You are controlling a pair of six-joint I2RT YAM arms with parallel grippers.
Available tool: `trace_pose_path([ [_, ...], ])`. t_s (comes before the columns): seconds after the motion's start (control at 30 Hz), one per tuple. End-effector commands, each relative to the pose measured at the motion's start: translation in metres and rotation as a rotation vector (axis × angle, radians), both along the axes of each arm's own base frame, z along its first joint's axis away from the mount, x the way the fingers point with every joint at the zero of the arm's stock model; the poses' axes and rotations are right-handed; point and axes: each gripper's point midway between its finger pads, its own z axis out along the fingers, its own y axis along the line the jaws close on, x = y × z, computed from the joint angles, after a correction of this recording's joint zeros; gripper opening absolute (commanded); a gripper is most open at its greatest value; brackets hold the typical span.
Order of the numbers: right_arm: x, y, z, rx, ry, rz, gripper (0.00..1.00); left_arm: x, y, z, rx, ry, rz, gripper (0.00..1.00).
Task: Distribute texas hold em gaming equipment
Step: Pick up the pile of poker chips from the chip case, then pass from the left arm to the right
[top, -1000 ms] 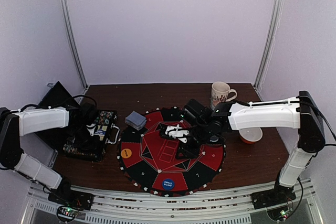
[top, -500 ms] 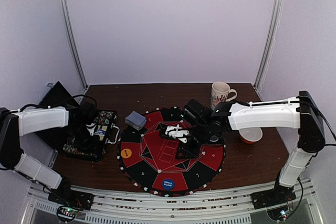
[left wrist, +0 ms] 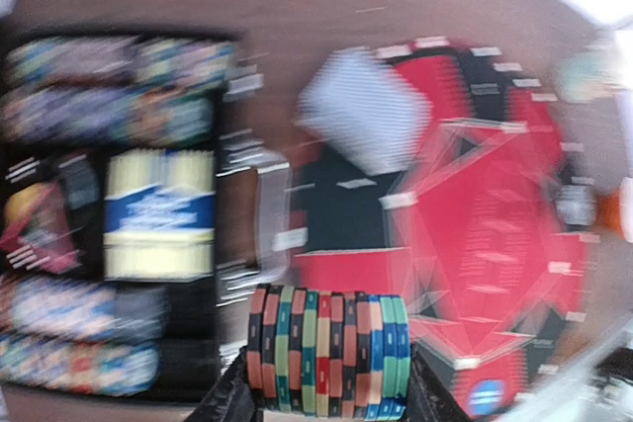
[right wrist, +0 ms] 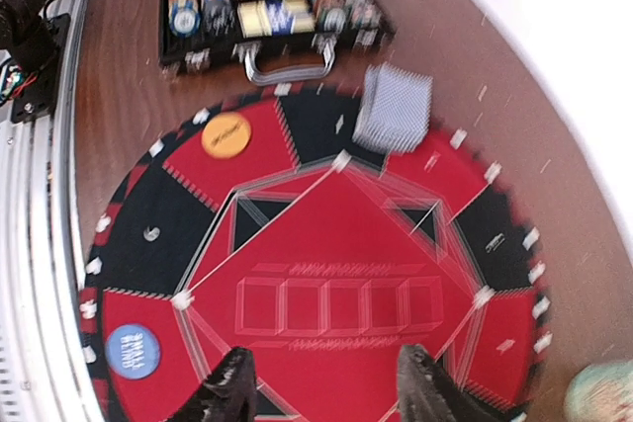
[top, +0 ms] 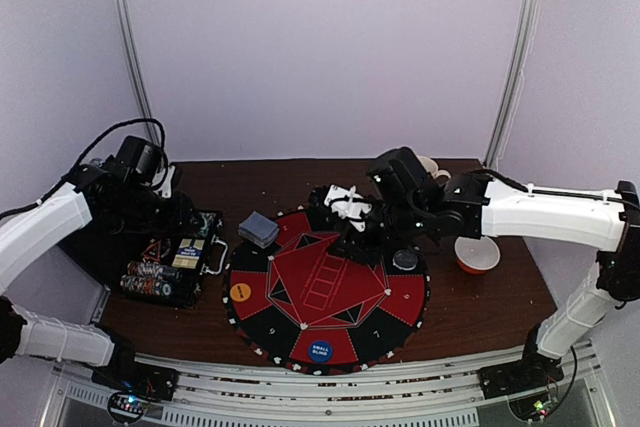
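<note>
A stack of multicoloured poker chips (left wrist: 326, 353) lies sideways between the fingers of my left gripper (left wrist: 326, 394), which is shut on it. That gripper (top: 183, 215) hangs above the open chip case (top: 168, 265). My right gripper (right wrist: 324, 387) stands open and empty above the red and black round mat (right wrist: 336, 244), toward its far side (top: 352, 235). A grey-blue deck of cards (top: 258, 229) rests on the mat's far left edge. On the mat lie an orange button (top: 241, 292), a blue small blind button (top: 319, 352) and a dark button (top: 405, 260).
The black case (right wrist: 267, 7) holds rows of chips and a boxed deck, left of the mat. A white patterned mug (top: 432, 169) stands behind my right arm, mostly hidden. An orange-rimmed bowl (top: 478, 255) sits right of the mat.
My left arm has lifted up out of the case with the chip stack in its jaws. My right gripper has risen and drawn back from the mat's middle, its jaws wider apart.
</note>
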Motion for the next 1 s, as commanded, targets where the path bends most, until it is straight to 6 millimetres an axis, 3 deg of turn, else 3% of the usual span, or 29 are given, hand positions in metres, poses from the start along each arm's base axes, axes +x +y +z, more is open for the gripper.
trace_pose_path([
  [0.0,0.033,0.014,0.072,0.132,-0.276,-0.015,0.56,0.021,-0.098,0.065,-0.377,-0.154,-0.19,0.0],
  [0.07,0.035,0.025,0.087,0.156,-0.343,0.04,0.65,0.021,-0.14,0.082,-0.484,-0.184,-0.304,0.0],
  [0.17,0.029,0.044,0.088,0.141,-0.407,0.168,0.76,0.019,-0.189,0.091,-0.594,-0.174,-0.445,0.0],
  [0.3,0.031,0.053,0.082,0.1,-0.426,0.211,0.79,0.019,-0.218,0.093,-0.649,-0.161,-0.532,0.0],
  [0.43,0.022,0.06,0.064,0.051,-0.412,0.295,0.8,0.021,-0.225,0.095,-0.663,-0.169,-0.56,0.0],
  [0.57,0.039,0.061,0.049,-0.021,-0.439,0.257,0.79,0.017,-0.227,0.094,-0.674,-0.154,-0.584,0.0],
  [0.77,0.064,0.068,0.042,-0.06,-0.47,0.225,0.76,0.012,-0.224,0.092,-0.684,-0.147,-0.579,0.0],
  [0.97,0.076,0.075,0.033,-0.076,-0.489,0.226,0.74,0.006,-0.219,0.089,-0.687,-0.135,-0.57,0.0],
])
